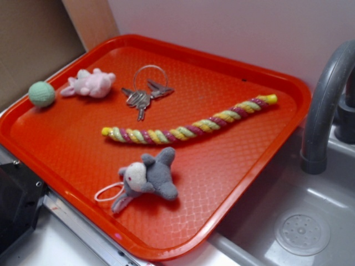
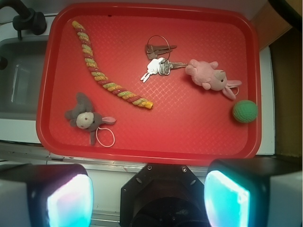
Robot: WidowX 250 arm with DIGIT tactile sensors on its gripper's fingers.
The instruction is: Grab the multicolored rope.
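The multicolored rope [image 1: 188,126] [image 2: 109,85], a twisted cord of yellow, green and pink strands with yellow tips, lies slightly curved across the middle of the red tray [image 1: 255,160] [image 2: 189,137]. My gripper [image 2: 149,198] shows only in the wrist view, high above the tray's near edge and well clear of the rope. Its two fingers [image 2: 71,201] stand far apart with nothing between them. The gripper is out of the exterior view.
On the tray also lie a grey plush animal [image 1: 147,176] [image 2: 85,116], a pink plush bunny [image 1: 91,83] [image 2: 208,78], a green ball [image 1: 42,93] [image 2: 245,111] and a key ring [image 1: 143,94] [image 2: 158,64]. A sink [image 1: 305,221] with grey faucet [image 1: 324,105] adjoins the tray.
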